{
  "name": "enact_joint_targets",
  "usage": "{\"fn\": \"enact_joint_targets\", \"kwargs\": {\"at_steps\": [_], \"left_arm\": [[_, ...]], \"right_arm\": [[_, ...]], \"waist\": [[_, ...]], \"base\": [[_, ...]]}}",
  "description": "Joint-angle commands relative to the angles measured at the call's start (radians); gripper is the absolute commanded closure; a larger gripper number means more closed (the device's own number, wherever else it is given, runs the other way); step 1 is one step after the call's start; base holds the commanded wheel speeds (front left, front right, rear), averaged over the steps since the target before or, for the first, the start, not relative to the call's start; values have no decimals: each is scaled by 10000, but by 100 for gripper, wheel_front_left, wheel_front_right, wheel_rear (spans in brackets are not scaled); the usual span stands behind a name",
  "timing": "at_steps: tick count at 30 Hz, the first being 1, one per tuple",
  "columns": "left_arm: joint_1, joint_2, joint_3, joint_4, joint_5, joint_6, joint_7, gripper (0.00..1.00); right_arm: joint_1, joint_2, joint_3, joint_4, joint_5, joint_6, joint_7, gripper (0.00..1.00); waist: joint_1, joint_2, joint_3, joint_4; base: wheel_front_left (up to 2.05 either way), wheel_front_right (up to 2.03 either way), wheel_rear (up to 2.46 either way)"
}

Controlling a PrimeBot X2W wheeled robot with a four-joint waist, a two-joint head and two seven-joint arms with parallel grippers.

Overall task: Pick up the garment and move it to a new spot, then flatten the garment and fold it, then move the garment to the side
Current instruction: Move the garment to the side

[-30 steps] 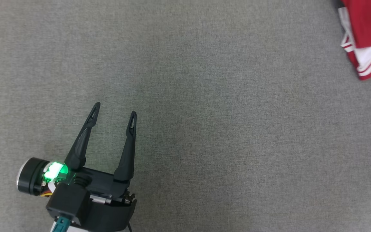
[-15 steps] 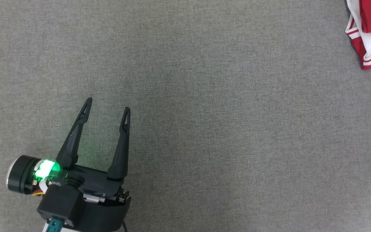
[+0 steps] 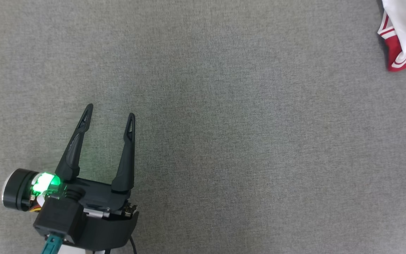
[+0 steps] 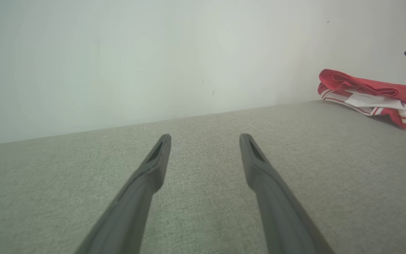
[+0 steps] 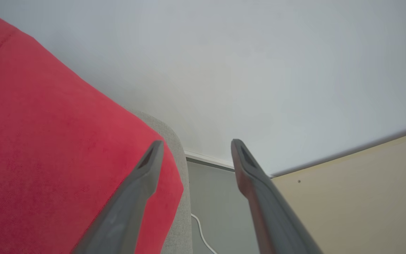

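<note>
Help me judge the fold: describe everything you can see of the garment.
The garment is soft red cloth with white panels and red-and-white striped edging. It lies loosely folded in rumpled layers at the far right edge of the grey fabric surface, near the wall. The open right gripper hangs just beside its red top layer, gripping nothing; whether a finger touches it is unclear.

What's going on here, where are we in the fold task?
The garment, red and white, lies in a loose bundle at the far right edge of the grey surface, near the wall. The right gripper is right beside it, open and empty. The left gripper hangs open over bare surface, well away from the garment. The garment appears to be set aside, with neither gripper holding it.
</note>
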Motion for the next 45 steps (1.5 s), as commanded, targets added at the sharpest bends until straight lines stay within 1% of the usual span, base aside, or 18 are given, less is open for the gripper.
{"fn": "enact_joint_targets", "kwargs": {"at_steps": [1, 7, 10, 16, 22, 26, 31, 37, 45], "left_arm": [[63, -26, 49, 93, -55, 52, -21, 0], [244, -138, 200, 419, -174, 70, -21, 0], [437, -209, 369, 666, -286, 86, -21, 0], [922, -322, 770, 1110, -402, 126, -21, 0], [1602, -456, 1315, 1502, -604, 161, -21, 0], [2044, -508, 1596, 1727, -574, 152, -21, 0], [2430, -554, 1771, 1944, -529, 148, -21, 0], [2628, -587, 1858, 2149, -489, 126, -21, 0], [2627, -600, 1767, 2198, -441, 238, -21, 0]], "right_arm": [[-70, 109, -37, -13, -88, -28, -201, 0], [3, 296, 55, -110, -277, -28, -821, 0], [113, 511, 28, -144, -222, -28, -1239, 0], [405, 1267, -118, -414, 13, -28, -2267, 0], [1054, 2101, -452, -1102, 57, -28, -2756, 0], [1872, 2557, -930, -1787, 66, -28, -2822, 0], [3415, 2853, -1811, -3050, 68, -28, -2818, 0], [5343, 3463, -2829, -4373, -92, -28, -2820, 0], [7853, 4550, -4656, -5839, -452, -28, -2821, 0]], "waist": [[0, -1, -185, 21], [0, -1, -753, 96], [0, -1, -1189, 174], [0, -1, -2146, 328], [0, -1, -3075, 431], [0, -1, -3612, 495], [0, -1, -4177, 636], [0, -1, -4542, 702], [0, -1, -4753, 789]], "base": [[0, 0, 0], [0, 0, 0], [0, 0, 0], [0, 0, 0], [0, 0, 0], [0, 0, 0], [0, 0, 0], [0, 0, 0], [0, 0, 0]]}}
